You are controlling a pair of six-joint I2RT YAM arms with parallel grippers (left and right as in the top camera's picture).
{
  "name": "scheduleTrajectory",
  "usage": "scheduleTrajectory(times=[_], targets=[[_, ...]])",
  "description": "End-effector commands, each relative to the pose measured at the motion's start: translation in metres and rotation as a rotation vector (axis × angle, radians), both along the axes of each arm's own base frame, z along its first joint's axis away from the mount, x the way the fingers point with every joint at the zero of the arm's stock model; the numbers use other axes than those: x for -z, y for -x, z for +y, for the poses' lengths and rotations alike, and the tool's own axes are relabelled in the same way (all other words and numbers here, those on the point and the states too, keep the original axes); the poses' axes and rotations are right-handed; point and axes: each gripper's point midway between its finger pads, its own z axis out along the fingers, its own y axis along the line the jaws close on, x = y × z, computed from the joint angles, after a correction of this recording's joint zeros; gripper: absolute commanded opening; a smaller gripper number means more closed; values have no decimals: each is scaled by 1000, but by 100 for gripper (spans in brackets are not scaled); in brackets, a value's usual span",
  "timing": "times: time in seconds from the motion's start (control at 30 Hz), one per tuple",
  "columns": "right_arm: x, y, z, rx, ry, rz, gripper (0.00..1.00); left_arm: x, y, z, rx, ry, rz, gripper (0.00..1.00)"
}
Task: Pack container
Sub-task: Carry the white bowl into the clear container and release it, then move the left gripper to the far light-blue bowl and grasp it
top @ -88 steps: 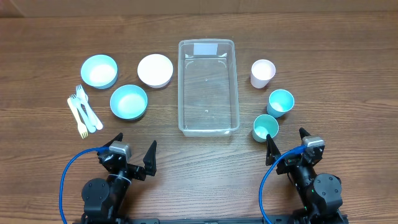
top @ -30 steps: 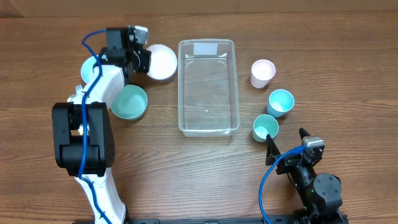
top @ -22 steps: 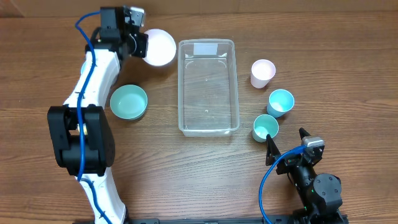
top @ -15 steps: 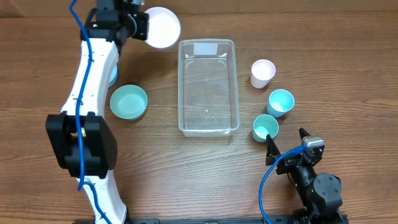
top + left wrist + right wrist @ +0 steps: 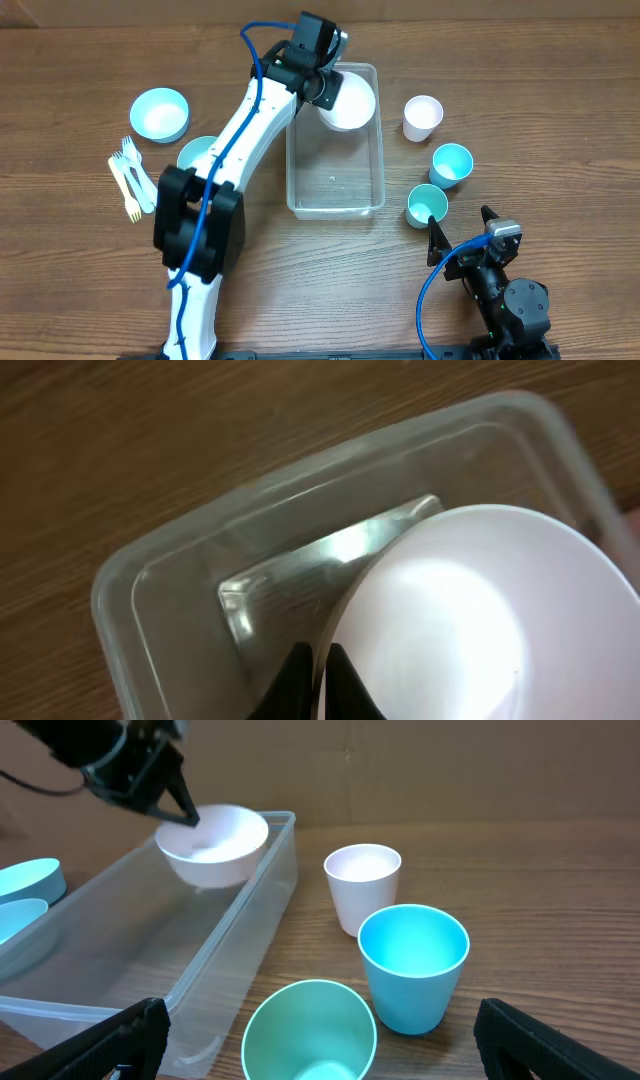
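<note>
The container (image 5: 291,170) is a clear rectangular bin in the middle of the table. My left gripper (image 5: 322,88) is shut on the rim of a white bowl (image 5: 350,100) and holds it over the bin's far end. In the left wrist view the two black fingers pinch the bowl's (image 5: 480,610) edge, with the container's (image 5: 170,590) corner below. The right wrist view shows the bowl (image 5: 215,845) hanging just above the container (image 5: 240,930). My right gripper (image 5: 461,226) rests open near the front right, holding nothing.
A white cup (image 5: 423,117), a blue cup (image 5: 451,164) and a green cup (image 5: 427,205) stand right of the bin. On the left are a light-blue bowl (image 5: 160,113), a teal bowl (image 5: 196,152) partly under the arm, and white plastic cutlery (image 5: 130,177).
My left arm lifted the white bowl from just left of the container and carried it right, until it came over the container's far end. The right arm has stayed still.
</note>
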Motion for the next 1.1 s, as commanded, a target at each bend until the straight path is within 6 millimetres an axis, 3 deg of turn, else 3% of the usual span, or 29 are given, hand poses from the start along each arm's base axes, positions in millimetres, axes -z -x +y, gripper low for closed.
scheduleTrajectory(times=[0.0,0.07,0.1,0.13,0.2,0.23,0.27,0.3,0.37,0.43,0.47,0.53,0.6,0.73,0.8,0.93,1.07], targets=[[-2,0,1,-4,-4,-12,100,-3,-11,8,-77,25,-17,4],[-2,0,1,-4,-4,-12,100,-3,-11,7,-74,29,-15,4],[-2,0,1,-4,-4,-12,100,-3,-11,6,-70,34,-14,10],[-2,0,1,-4,-4,-12,100,-3,-10,5,-67,38,-12,22],[-2,0,1,-4,-4,-12,100,-3,-9,3,-58,46,-5,97],[-2,0,1,-4,-4,-12,100,-3,-8,3,-59,46,-3,100],[-2,0,1,-4,-4,-12,100,-7,-7,2,-55,54,-6,91],[-2,0,1,-4,-4,-12,100,-15,-6,0,-46,70,-14,90],[-2,0,1,-4,-4,-12,100,-53,-5,-3,-33,111,-74,85],[-2,0,1,-4,-4,-12,100,-99,0,8,-52,115,-159,79],[-2,0,1,-4,-4,-12,100,-121,5,23,-82,104,-191,79],[-2,0,1,-4,-4,-12,100,-142,12,54,-136,103,-198,78],[-2,0,1,-4,-4,-12,100,-150,17,110,-272,112,-158,74],[-2,0,1,-4,-4,-12,100,-131,42,239,-534,44,-11,65],[-2,0,1,-4,-4,-12,100,-115,62,286,-639,5,71,65],[-2,0,1,-4,-4,-12,100,-81,85,356,-798,-2,148,70],[-2,0,1,-4,-4,-12,100,-29,93,380,-789,-32,179,72]])
